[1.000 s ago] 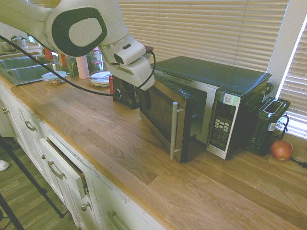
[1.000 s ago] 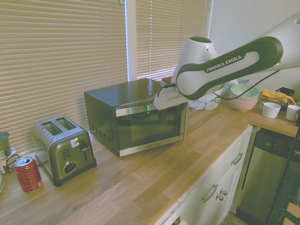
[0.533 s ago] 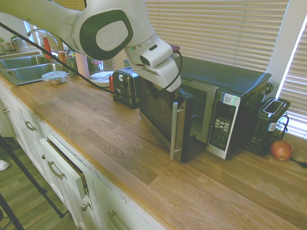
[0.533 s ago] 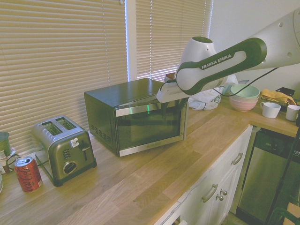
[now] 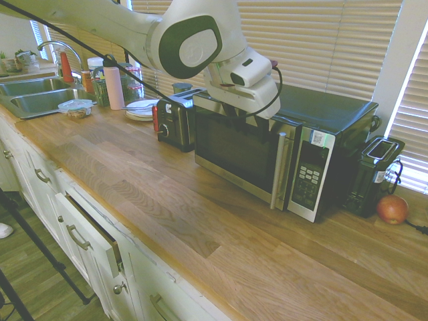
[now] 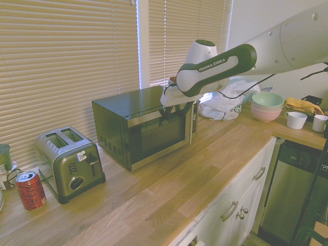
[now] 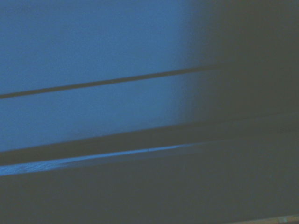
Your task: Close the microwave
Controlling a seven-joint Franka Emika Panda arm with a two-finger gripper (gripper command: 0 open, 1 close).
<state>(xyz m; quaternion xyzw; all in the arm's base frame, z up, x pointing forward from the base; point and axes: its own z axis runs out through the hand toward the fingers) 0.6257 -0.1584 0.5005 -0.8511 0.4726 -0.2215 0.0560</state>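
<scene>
Pressure should be gentle and even on the door (image 5: pixel 234 144), near its handle (image 5: pixel 279 170), until the microwave (image 5: pixel 328 107) is fully latched; it looks almost shut. The jaws are open, with fingers apart, at the microwave's upper front; its body lies just behind them.

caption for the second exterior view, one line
Robot arm at the door of a microwave, beside a toaster and can
</scene>
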